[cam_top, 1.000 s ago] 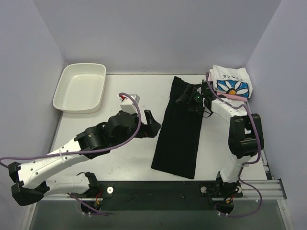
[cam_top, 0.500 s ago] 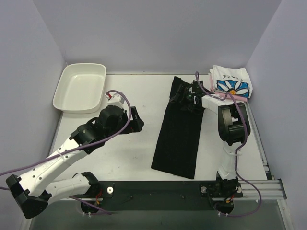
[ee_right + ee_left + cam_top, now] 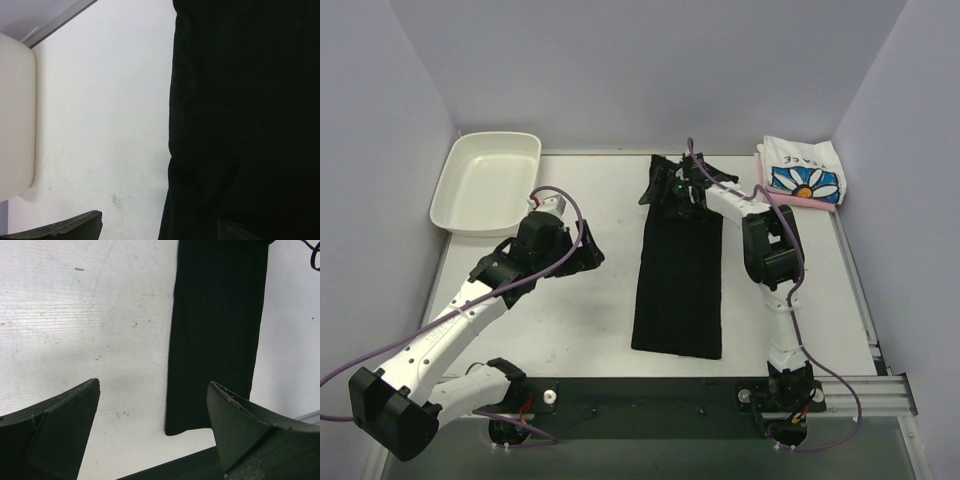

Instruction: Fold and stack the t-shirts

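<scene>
Right gripper: jaws spread wide, empty, over far end of black t-shirt
Left gripper: spread wide, empty, left of black t-shirt

White tray in far-left corner, scuffed white table, lilac walls

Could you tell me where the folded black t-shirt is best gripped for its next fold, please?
Probably the near short edge of the black t-shirt, pinched at a corner, coming in low from the left side. It lies flat as a long narrow strip running near to far, so that end can lift over towards the far end.
</scene>
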